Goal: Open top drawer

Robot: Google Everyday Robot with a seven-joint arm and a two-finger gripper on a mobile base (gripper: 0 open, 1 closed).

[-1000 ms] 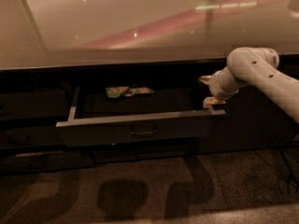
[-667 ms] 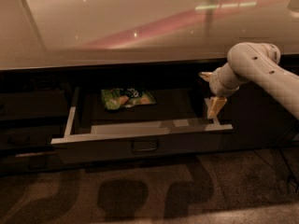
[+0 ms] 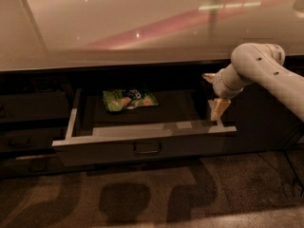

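top drawer well out | gripper behind its front's right end (grasp: cannot tell) | likely placed to drag it outward

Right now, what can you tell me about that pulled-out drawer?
The top drawer is wide and dark grey, slid well out beneath the counter. Its front has a small central loop handle; the side edges look like pale metal. A green bag lies on its dark floor, back left. The tool hangs inside its front right corner.
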